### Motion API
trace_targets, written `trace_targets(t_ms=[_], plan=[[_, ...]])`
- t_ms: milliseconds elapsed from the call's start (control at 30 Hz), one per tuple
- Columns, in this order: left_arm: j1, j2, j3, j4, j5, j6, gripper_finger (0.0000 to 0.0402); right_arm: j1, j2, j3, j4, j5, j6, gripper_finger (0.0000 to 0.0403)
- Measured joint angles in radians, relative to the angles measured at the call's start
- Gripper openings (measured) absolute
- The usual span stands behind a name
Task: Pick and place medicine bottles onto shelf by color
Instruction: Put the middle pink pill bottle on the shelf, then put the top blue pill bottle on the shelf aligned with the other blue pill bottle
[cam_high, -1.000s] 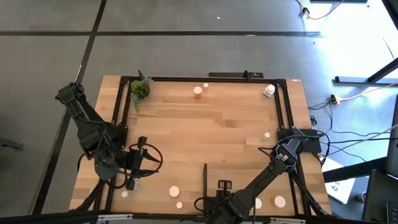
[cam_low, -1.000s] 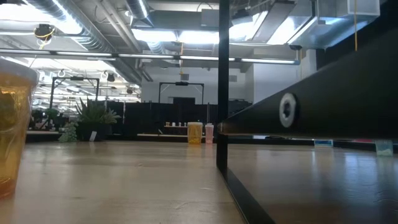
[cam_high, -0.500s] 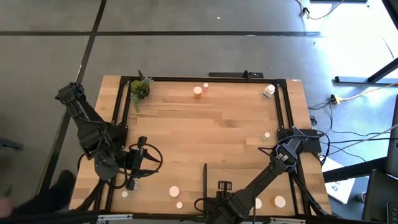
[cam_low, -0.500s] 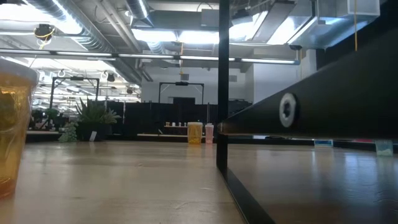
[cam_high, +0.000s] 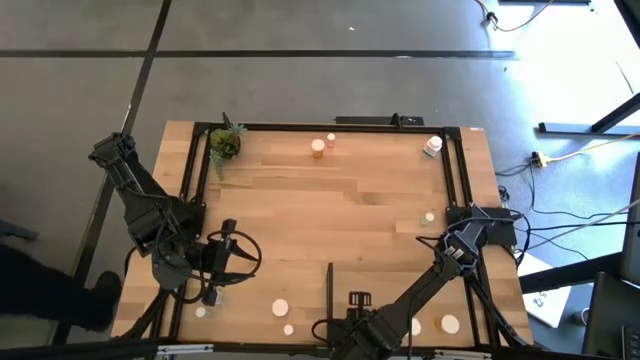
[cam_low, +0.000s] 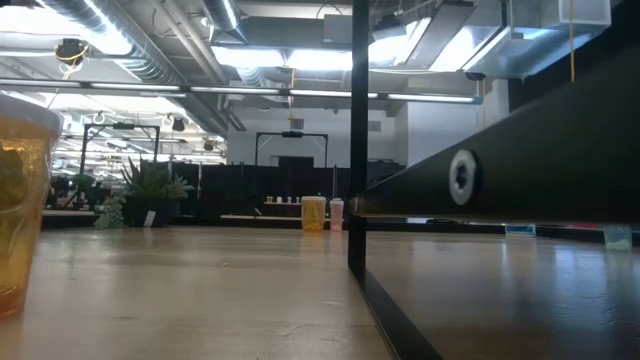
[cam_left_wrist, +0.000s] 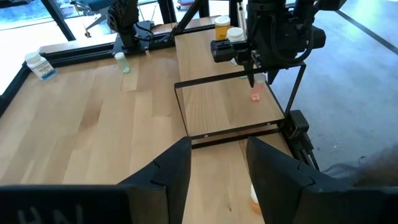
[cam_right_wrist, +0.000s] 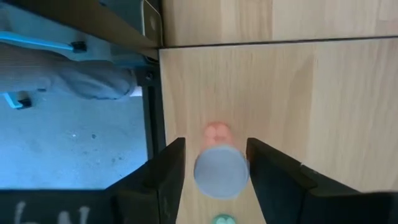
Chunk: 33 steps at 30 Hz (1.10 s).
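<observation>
The shelf (cam_left_wrist: 217, 106), a light-wood panel with a thin black edge, lies at the table's near right. Above it my right gripper (cam_left_wrist: 259, 81) (cam_right_wrist: 216, 149) points down, shut on a small pinkish-orange medicine bottle (cam_left_wrist: 255, 96) with a pale cap. Two bottles (cam_left_wrist: 222, 26) stand on the shelf. Others are spread over the table: an orange one (cam_high: 318, 148), a white one (cam_high: 432, 146) and a greenish one (cam_high: 428, 216). My left gripper (cam_left_wrist: 219, 162) (cam_high: 228, 262) hangs open over the table's left side with nothing between its fingers. My right gripper has the bottle's round cap (cam_right_wrist: 221, 172) between its two fingers, coming from above and pointing down. The pinkish body (cam_right_wrist: 217, 134) hangs upright below the fingertips, down to the shelf. I cannot tell whether its base stands on the wood.
A small potted plant (cam_high: 225, 143) stands at the far left corner. White-capped bottles (cam_high: 281, 309) lie near the front edge left of the shelf's black strip (cam_high: 330, 285). An amber bottle (cam_low: 20, 200) stands close in the low view. A person (cam_high: 60, 295) is on the floor left of the table.
Both arms have kept still. A person has come into view on the floor to the left of the table.
</observation>
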Motion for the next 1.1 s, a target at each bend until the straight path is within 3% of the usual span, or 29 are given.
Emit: trace_targets(t_ms=[767,1100], plan=[[0.000,0.000,0.000,-0.004,0.000,0.000,0.0148,-0.005,-0.067,0.000,-0.008,0.120,-0.021,0.0172],[0.000,0.000,0.000,-0.017,0.000,0.000,0.0148,-0.006,-0.068,-0.001,-0.017,0.124,-0.054,0.0172]])
